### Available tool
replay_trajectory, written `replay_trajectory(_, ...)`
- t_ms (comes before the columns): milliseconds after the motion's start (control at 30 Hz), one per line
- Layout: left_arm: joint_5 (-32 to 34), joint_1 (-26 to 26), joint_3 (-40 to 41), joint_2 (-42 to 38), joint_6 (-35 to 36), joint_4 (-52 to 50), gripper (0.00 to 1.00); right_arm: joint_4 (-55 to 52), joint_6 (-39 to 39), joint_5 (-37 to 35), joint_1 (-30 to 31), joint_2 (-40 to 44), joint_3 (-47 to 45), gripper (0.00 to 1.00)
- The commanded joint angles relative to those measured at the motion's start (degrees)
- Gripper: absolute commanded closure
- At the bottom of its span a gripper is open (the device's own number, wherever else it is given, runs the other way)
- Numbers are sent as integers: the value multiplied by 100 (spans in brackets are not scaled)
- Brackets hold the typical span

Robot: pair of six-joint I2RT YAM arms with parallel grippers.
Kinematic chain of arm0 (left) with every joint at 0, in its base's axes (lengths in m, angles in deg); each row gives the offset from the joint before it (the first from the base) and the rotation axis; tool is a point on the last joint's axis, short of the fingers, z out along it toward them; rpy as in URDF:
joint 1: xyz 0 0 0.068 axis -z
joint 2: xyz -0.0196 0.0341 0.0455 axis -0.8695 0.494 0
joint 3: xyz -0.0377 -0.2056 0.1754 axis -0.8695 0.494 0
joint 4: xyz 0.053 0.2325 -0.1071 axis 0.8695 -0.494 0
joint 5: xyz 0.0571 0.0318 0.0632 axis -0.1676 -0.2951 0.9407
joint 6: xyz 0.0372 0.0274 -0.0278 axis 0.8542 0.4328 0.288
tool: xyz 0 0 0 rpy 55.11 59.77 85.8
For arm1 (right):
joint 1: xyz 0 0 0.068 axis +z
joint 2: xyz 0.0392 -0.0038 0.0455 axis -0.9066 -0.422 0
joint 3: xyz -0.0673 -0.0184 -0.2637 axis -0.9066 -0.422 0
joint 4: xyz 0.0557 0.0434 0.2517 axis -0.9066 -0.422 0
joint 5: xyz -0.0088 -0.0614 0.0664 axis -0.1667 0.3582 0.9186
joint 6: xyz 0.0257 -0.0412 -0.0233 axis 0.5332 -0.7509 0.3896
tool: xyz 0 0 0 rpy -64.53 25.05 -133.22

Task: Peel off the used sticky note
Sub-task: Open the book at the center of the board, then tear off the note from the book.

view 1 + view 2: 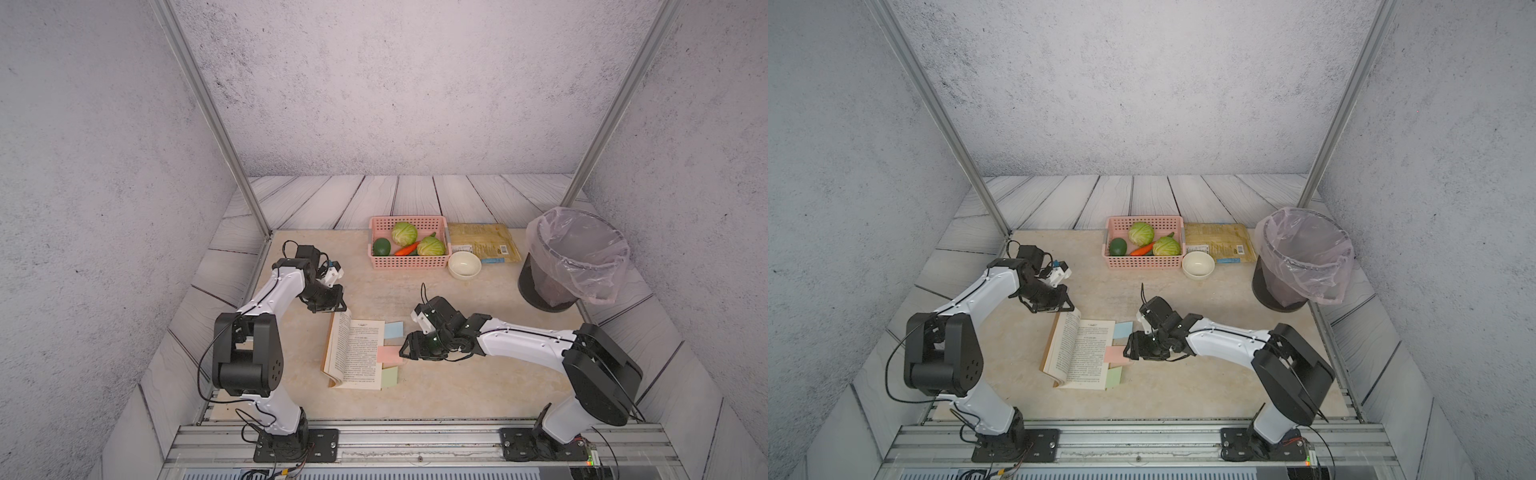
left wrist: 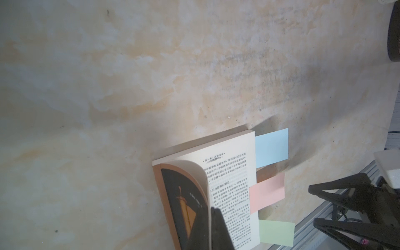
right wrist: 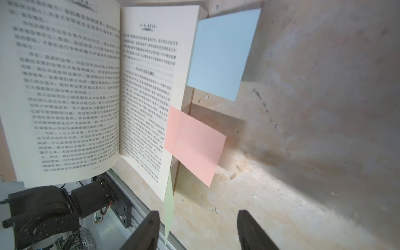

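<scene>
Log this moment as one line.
left gripper: shut on page | right gripper: open, short of pink sticky note | status: unpeeled, stuck to book

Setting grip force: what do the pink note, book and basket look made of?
Pink note: thin matte paper, flat sheet, no glare. Book: matte off-white paper, printed, pages curl. Basket: probably moulded plastic, pink, uniform lattice walls.

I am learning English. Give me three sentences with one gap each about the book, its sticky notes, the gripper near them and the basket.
The open book carries a blue note, a pink note and a ____ note.
The right gripper, close to the pink note, is ____.
In the pink basket, the orange vegetable is a ____.
Missing words: green; open; carrot.
</scene>
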Motion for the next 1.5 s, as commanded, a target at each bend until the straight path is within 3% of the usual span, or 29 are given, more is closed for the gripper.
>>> replay_trajectory(0,-232,-72,24,-2,194,-103,100,297,201,179,-25,-156,-4,40)
replay_trajectory(467,-315,-133,75,165,187,-75,100,584,182,-1,-27,-781,132,44)
replay_trajectory(733,-355,-136,48,267,176,-94,100,928,217,341,-17,-1134,306,46)
replay_trajectory(1100,-377,-200,76,246,176,-99,100,1000,258,201,-11,-1078,244,62)
replay_trajectory(1367,-404,-250,74,280,169,-101,100,1166,348,260,29,-1094,150,63)
replay_trajectory(1467,-404,-264,75,307,156,-102,100,1159,364,160,36,-1047,98,69)
